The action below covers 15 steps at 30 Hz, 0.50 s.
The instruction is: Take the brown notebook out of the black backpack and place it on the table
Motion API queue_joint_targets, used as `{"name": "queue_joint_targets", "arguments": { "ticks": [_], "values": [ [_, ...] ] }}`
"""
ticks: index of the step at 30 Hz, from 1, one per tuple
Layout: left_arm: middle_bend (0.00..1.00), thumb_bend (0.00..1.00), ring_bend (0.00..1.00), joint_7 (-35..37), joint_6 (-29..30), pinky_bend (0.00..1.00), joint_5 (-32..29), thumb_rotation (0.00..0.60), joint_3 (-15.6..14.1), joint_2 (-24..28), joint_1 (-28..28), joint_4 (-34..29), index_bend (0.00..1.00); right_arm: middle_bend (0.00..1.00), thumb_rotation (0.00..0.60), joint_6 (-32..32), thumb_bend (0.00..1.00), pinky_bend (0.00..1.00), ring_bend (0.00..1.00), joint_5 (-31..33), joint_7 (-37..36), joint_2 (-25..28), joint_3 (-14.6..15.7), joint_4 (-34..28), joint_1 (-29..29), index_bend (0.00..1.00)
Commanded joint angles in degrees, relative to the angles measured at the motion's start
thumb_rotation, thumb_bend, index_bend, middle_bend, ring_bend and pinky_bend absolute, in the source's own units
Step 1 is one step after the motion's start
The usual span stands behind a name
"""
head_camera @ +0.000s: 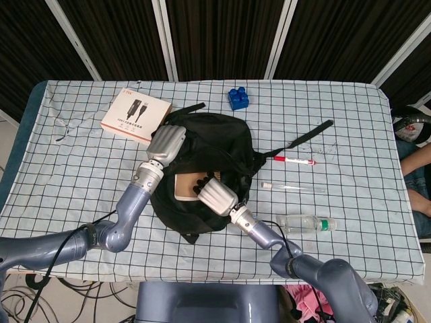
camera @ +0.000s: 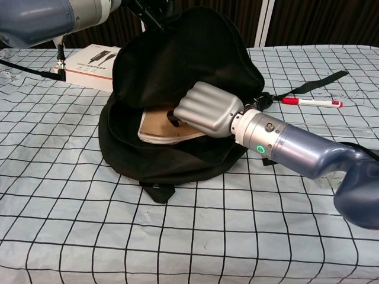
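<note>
The black backpack [head_camera: 225, 138] lies in the middle of the checked table with its mouth facing me. My left hand [head_camera: 166, 142] grips the upper flap and holds the mouth open. Inside lies the brown notebook [head_camera: 186, 186], flat and half showing, also visible in the chest view as a tan cover over white pages [camera: 155, 125]. My right hand [head_camera: 214, 196] reaches into the opening [camera: 205, 110]. Its fingers lie over the notebook's near right part and grip it. The notebook's far end is hidden under the flap.
A white product box [head_camera: 135, 116] lies at the back left and a blue block [head_camera: 237, 98] behind the bag. To the right are a backpack strap [head_camera: 310, 134], a red-and-white pen [head_camera: 294, 160], a clear tube [head_camera: 293, 188] and a water bottle [head_camera: 307, 223].
</note>
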<state>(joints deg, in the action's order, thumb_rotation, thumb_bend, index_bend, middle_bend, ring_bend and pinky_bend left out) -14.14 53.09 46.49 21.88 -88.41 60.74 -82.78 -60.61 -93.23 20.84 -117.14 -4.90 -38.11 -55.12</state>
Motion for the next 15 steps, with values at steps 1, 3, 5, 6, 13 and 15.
{"name": "queue_joint_targets", "arguments": {
  "ticks": [1,3,5,6,13,15],
  "values": [
    [0.67,0.35,0.54,-0.13,-0.04,0.46,-0.15,0.600,-0.08,0.11,-0.02,-0.10,0.68,0.47,0.600,-0.81,0.45,0.46,0.54,-0.27,-1.15,-0.75,0.08,0.55,-0.13,0.53],
    [0.67,0.35,0.54,-0.17,0.04,0.46,-0.17,0.600,-0.06,0.21,-0.04,-0.25,0.68,0.50,0.600,-1.01,0.49,0.47,0.56,-0.38,-1.62,-0.75,0.13,0.47,-0.23,0.58],
    [0.67,0.35,0.54,-0.20,0.23,0.46,-0.11,0.600,-0.03,0.34,-0.10,-0.42,0.68,0.52,0.600,-1.27,0.51,0.47,0.57,-0.77,-1.90,-0.65,0.47,0.54,-0.33,0.60],
    [0.67,0.35,0.54,-0.21,0.27,0.46,-0.12,0.600,-0.01,0.42,-0.12,-0.54,0.68,0.52,0.600,-1.26,0.51,0.48,0.57,-0.92,-2.20,-0.54,0.64,0.50,-0.38,0.60],
    [0.67,0.35,0.54,-0.49,0.43,0.46,-0.62,0.600,0.15,0.96,-0.17,-1.30,0.68,0.54,0.600,-3.16,0.53,0.49,0.59,-0.60,-3.89,-0.52,-0.19,0.24,-0.27,0.62],
    [0.67,0.35,0.54,-0.69,0.44,0.46,-0.83,0.600,0.19,1.18,-0.14,-1.48,0.68,0.55,0.600,-4.14,0.53,0.49,0.59,-0.42,-4.93,0.04,-0.60,-0.66,-0.04,0.62]
  ]
}}
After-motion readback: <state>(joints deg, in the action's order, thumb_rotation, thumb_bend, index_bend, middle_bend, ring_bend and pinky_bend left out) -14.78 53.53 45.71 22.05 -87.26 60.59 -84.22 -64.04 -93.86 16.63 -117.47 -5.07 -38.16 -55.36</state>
